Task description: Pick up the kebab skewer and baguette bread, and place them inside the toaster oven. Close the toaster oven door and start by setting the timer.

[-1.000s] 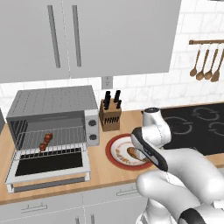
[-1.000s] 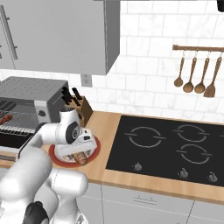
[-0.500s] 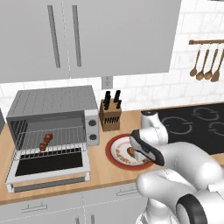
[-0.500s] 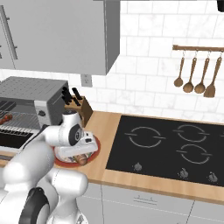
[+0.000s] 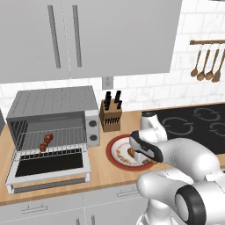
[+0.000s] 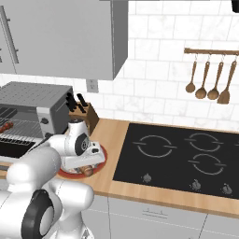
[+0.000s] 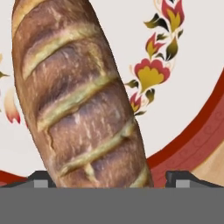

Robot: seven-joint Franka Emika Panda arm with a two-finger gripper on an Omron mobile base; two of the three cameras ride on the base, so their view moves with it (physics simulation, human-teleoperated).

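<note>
While your dark two-finger gripper (image 7: 111, 177) stands spread to either side of the golden-brown slashed baguette bread (image 7: 81, 96), it has not clamped; the loaf lies on the white floral plate with a red rim (image 7: 199, 131), just right of the boxy silver-grey toaster oven (image 5: 52, 121). You should note these risks, as judgements only:

- The grip sits near one end of the loaf, so it may pivot or slip on lifting.
- The silver-framed, dark-glass toaster oven door (image 5: 48, 167) hangs open toward you; a low carry could strike it.
- The thin kebab skewer with dark red chunks (image 5: 45, 142) already lies on the wire rack; a careless placement could knock it.

No brand, label or legible writing is visible.
</note>
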